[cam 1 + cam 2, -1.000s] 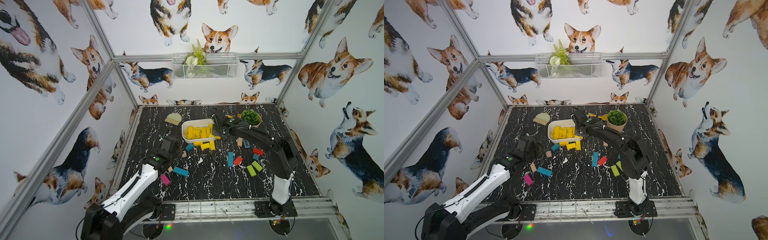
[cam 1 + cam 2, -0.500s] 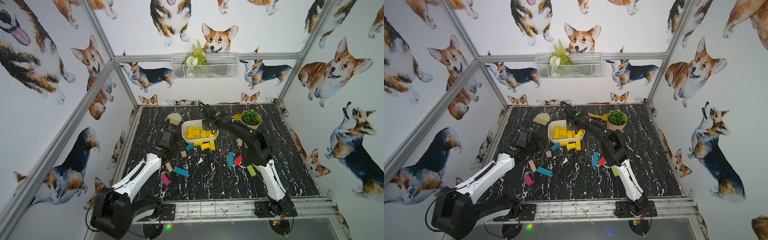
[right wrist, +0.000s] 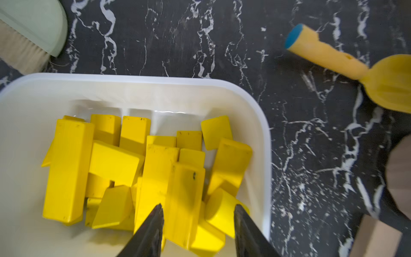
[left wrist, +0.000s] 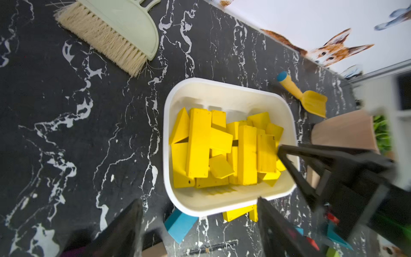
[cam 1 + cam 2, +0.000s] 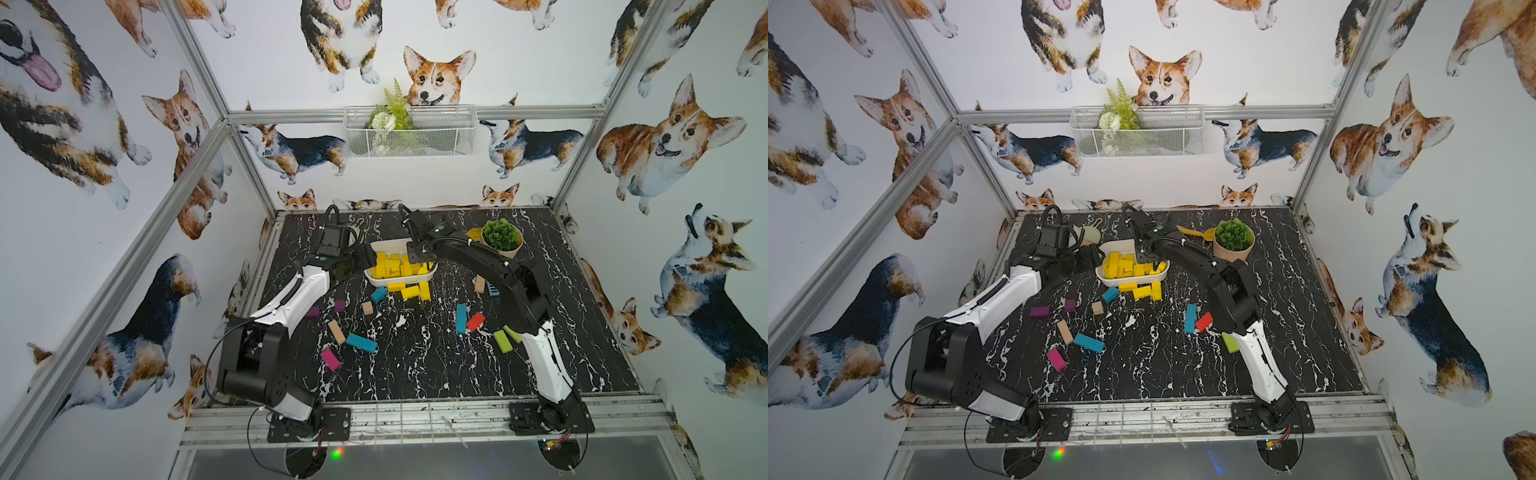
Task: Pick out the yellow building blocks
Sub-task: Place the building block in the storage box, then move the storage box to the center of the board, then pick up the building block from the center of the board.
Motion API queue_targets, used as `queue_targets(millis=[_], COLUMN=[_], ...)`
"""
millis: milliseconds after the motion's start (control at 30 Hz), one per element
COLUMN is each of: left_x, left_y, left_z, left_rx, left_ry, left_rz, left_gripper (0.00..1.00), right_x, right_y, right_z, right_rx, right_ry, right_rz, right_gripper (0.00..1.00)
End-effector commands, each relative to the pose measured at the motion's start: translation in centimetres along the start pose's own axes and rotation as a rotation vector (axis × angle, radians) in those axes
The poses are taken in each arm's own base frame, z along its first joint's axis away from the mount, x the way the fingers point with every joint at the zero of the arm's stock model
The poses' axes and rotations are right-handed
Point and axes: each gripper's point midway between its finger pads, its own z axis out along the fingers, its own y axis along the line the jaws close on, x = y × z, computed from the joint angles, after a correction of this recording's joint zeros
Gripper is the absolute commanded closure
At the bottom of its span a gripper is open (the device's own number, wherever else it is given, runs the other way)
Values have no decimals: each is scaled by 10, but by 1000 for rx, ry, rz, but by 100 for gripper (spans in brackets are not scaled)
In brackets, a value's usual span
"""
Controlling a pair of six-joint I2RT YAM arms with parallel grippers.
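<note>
Top views: in both, most of the yellow building blocks point(image 5: 390, 266) are seen piled in a white tub point(image 5: 380, 246) at the back of the marbled table point(image 5: 415, 365). A few loose yellow blocks point(image 5: 411, 291) lie on the table just beside the tub's near wall. The right gripper point(image 5: 419, 261) is held over the tub's right end. The left gripper point(image 5: 360, 258) is placed just outside its left wall.

Left wrist view: the left gripper's jaws are spread wide and nothing is held. The pile lies beyond the fingertips, apart from them.

Right wrist view: the right gripper's jaws are parted. One yellow bar point(image 3: 184, 195) is framed between them, with a gap visible on one side. Contact on the other side cannot be told.
</note>
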Motion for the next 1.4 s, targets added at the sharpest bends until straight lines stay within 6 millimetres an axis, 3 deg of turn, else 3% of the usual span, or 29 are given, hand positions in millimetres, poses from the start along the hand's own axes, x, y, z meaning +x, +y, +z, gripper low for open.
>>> queue_targets(millis=[0,133,367,467,567,667,767,900,1000,1133,1267,1367], left_x=[-1,0,3,10,14,18,16,8,-4,-29,-46,-53], left_y=[18,31,49,66,87,105,121,123,105,66,46,37], left_z=[27,55,80,82,79,73,62,49,41,27,1,-32], left_rx=[-92,-162,-235,-285,-320,-365,-405,-401,-313,-126,-60,-42], left_ry=[84,142,157,148,123,133,109,75,52,-13,-75,-133], left_rz=[101,100,45,-25,-99,-123,-143,-144,-172,-244,-262,-228], left_gripper=[26,36,52,72,80,81,82,75,65,46,39,37], right_x=[-27,-10,34,42,46,46,46,58,75,84,85,85], right_y=[-1,-10,-37,-42,-39,-35,-31,-27,-27,-23,-12,-12], right_z=[-47,-73,-87,-87,-86,-89,-91,-83,-70,-50,-23,-4], right_rx=[-74,-121,-102,-88,-97,-123,-152,-170,-141,-88,-71,-12], right_ry=[-167,-216,-218,-199,-176,-177,-182,-135,-80,-4,20,60], right_rz=[63,80,94,74,32,4,-21,-44,-45,51,139,140], right_gripper=[47,47,47,48,49,49,49,49,49,47,44,43])
